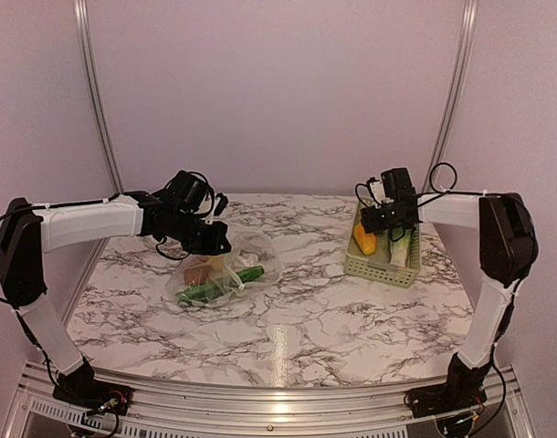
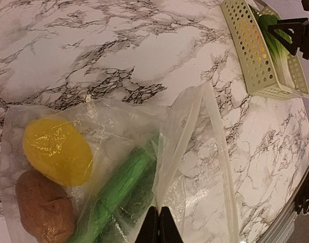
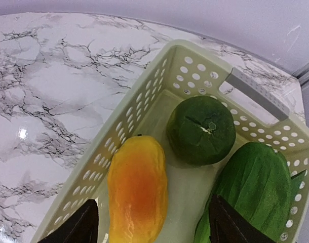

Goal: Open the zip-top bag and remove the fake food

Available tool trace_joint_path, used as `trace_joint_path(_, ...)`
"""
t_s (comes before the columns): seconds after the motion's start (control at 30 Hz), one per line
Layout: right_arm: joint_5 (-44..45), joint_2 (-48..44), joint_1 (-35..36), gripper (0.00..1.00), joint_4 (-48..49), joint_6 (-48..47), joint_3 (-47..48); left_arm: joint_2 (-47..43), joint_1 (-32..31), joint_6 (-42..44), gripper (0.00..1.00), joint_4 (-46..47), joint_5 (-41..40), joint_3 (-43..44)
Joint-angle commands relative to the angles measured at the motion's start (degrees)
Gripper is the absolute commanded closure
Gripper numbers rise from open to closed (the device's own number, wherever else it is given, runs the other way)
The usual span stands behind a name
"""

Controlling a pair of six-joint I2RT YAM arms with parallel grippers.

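The marble table [image 1: 288,338] carries everything between the two arms. On its left-centre lies one bag [image 1: 253,254], flat on its side, likely so that its mouth faces the basket and can be worked open. The left gripper [image 2: 158,229] is closed on a fold of the clear film near that mouth, which stands up in a ridge above the pinch. I read this as a hold for lifting or pulling one lip apart, though I cannot tell whether the seal is already parted. One pale green basket [image 1: 381,271] sits well apart at the right, seemingly the drop-off place. The right gripper [image 3: 153,202] hangs over it with its jaws spread and nothing between them. The food is split between the two places. Inside the bag I count three sure pieces: one long green piece [image 2: 121,187], one yellow piece [image 2: 57,151] and one brown piece [image 2: 42,212]. A darker green shape under the long one may be a fourth. The basket holds three: one leafy green [image 3: 258,185], one orange-yellow fruit [image 3: 137,172] and one dark green round [image 3: 200,129]. So the emptying looks roughly half done.
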Motion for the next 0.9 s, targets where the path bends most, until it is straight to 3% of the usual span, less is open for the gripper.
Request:
trace_joint_path(0.0, -9.91, -5.93, 2.41, 0.29, 1.23, -2.06, 0.33, -0.72, 0.30, 2.10, 1.00, 0.32, 3.94, 0.06)
trace_joint_path(0.13, -19.93, -11.02, 8.72, 0.30, 8.88, -4.78, -5.09, -1.05, 0.31, 3.58, 1.00, 0.55, 8.06, -0.22)
trace_joint_path(0.37, -32.51, -10.18, 19.10, 0.44, 20.25, -6.56, -9.18, -1.83, 0.39, 6.57, 1.00, -0.04, 12.74, -1.96)
trace_joint_path(0.67, -34.50, -2.27, 29.75, 0.65, 24.95, -13.81, -9.38, -2.27, 0.39, 7.10, 1.00, 1.08, 16.11, -3.59)
trace_joint_path(0.87, -36.59, 4.59, 32.01, 0.65, 25.59, -16.80, -6.47, -2.20, 0.45, 8.07, 1.00, 0.82, 17.92, -3.68)
